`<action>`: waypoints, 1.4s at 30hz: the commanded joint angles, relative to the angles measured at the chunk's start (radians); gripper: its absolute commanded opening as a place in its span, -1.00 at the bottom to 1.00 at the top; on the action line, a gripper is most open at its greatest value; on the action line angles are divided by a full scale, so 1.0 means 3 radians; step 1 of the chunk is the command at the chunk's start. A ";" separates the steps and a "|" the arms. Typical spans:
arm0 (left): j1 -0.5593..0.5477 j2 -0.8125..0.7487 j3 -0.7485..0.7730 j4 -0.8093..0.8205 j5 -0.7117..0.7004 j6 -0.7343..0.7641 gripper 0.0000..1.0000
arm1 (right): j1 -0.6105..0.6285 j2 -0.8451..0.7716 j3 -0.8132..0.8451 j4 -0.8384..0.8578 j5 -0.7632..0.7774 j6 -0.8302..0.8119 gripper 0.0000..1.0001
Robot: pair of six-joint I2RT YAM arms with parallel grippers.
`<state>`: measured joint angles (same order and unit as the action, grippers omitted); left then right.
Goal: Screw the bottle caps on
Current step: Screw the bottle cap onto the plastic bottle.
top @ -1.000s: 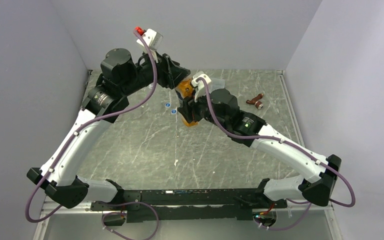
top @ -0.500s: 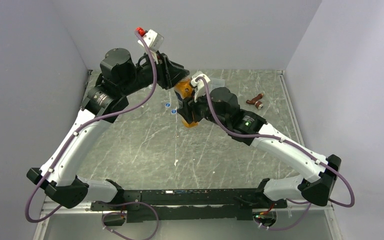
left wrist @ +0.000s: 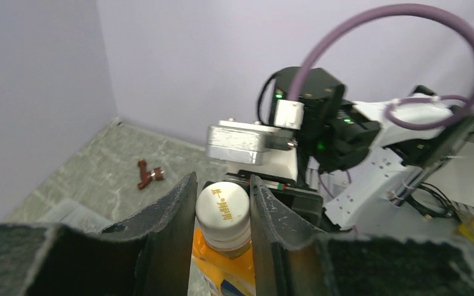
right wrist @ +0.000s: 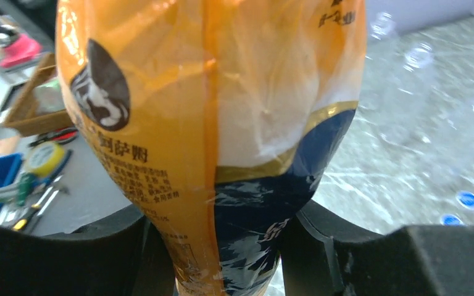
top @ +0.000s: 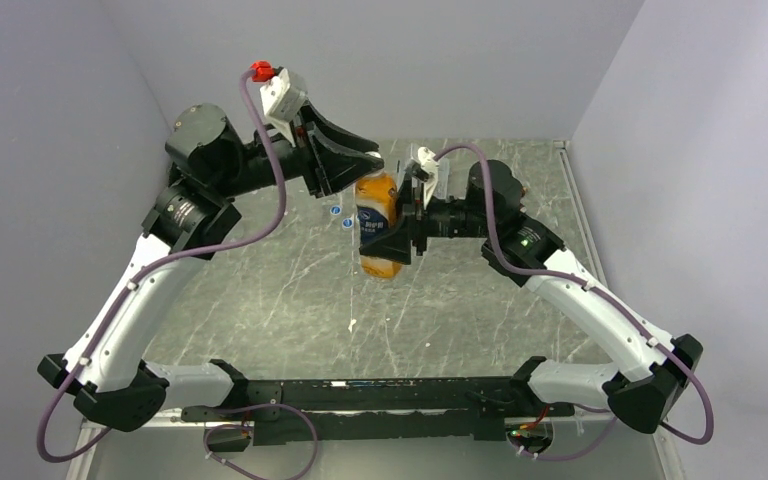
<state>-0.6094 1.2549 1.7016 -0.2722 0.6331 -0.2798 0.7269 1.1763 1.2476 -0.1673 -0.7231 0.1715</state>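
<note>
Item: orange bottle (top: pixel 378 208) with a dark blue label band, held clear of the table (top: pixel 290 290) between the two arms, near the far middle of the surface. Right gripper (top: pixel 388 240): clenched across the blue band low on the bottle, one black finger on each side, as the right wrist view confirms (right wrist: pixel 225 240). Left gripper (top: pixel 364 172): at the neck end; in the left wrist view its fingers (left wrist: pixel 176 213) press both sides of a white cap (left wrist: pixel 222 206) with gold lettering that sits on the bottle's mouth, so it is closed on that cap. Blue caps (top: pixel 335 210): two, lying loose on the table just left of the bottle, also seen past the bottle in the right wrist view (right wrist: pixel 467 199). Brown piece (left wrist: pixel 149 174): on the table near the far wall, well apart from the bottle. Change against one second ago: the bottle, then mostly hidden between the wrists, now shows nearly its whole length; the right arm's wrist has swung to reach in from the right, its forearm joint now covering the brown piece in the overhead view; the left arm's wrist stands higher and further left. The two blue caps lie where they were.
</note>
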 commanded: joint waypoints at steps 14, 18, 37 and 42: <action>0.0027 -0.0016 -0.0142 0.0920 0.2072 -0.0831 -0.70 | -0.0102 -0.0003 0.0165 0.1468 -0.1819 0.0733 -0.95; 0.0027 0.0004 -0.0128 0.1024 0.2161 -0.0947 -0.70 | -0.0102 0.0045 0.0224 0.1392 -0.1914 0.0672 -0.96; 0.0027 0.0168 0.0076 0.0342 0.2215 -0.0903 -0.66 | -0.0088 0.0090 0.0421 0.0632 -0.1789 0.0005 -1.00; 0.0027 0.0146 0.0289 -0.0448 0.2195 -0.0340 -0.69 | -0.0089 0.0121 0.0433 0.0683 -0.1874 0.0020 -1.00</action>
<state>-0.5907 1.2934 1.7496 -0.0944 1.1683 -0.5266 0.7128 1.2171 1.2884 -0.0891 -1.2987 0.1917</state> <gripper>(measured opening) 0.370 0.525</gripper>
